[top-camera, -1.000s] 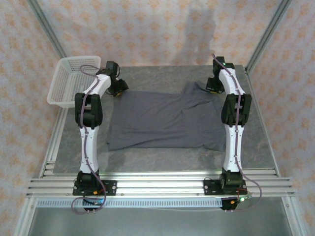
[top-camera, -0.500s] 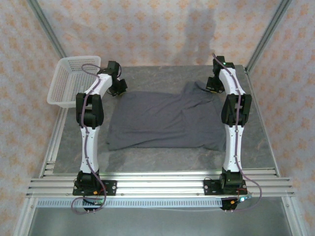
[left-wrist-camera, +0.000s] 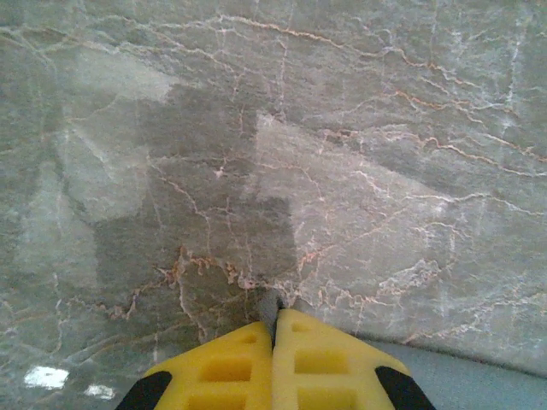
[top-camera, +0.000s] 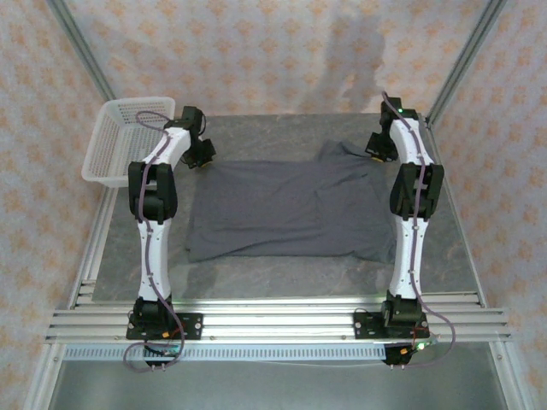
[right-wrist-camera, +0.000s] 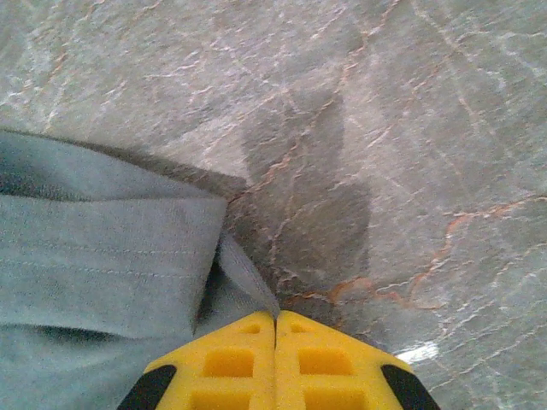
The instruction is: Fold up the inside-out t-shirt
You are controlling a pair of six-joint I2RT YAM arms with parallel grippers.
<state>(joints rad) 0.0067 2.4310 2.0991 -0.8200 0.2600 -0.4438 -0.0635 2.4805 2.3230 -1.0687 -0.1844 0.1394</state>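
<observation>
**Left pincer** (left-wrist-camera: pixel 275 316), seen from its own wrist. You find the two yellow fingers (left-wrist-camera: pixel 244 346) pressed flat together, with a small sliver of grey cloth caught at their tips. The cloth belongs to the plain dark slate-grey soft-fabric t-shirt (top-camera: pixel 286 209). In the overhead view its far left corner meets this pincer.

**Right pincer** (right-wrist-camera: pixel 275 318). Its yellow fingers also meet along their whole length. A fold of the t-shirt's stitched edge runs in from the left and passes under the tips. You may read both pincers as closed on cloth.

**T-shirt.** From above, it lies spread flat across the middle of the tabletop (top-camera: pixel 256 275). It is longer from left to right and sits between the left arm (top-camera: pixel 152 248) and the right arm (top-camera: pixel 408 248). Its far right part runs out in a peak toward the far edge and on to the right pincer, near the far right corner.

**Surface.** The tabletop is grey and stone-patterned, with pale and rust-coloured veins. It carries the pincers' shadows and a few glare spots. A white plastic mesh basket (top-camera: pixel 101 145) stands at the far left corner, just beside the left arm. Silver aluminium rails (top-camera: pixel 273 320) run along the near edge and bear both arm bases.

**Room.** Around the table you see slanted metal frame posts (top-camera: pixel 81 51). The walls (top-camera: pixel 256 51) are papered in pale pink with an orange diamond motif.
</observation>
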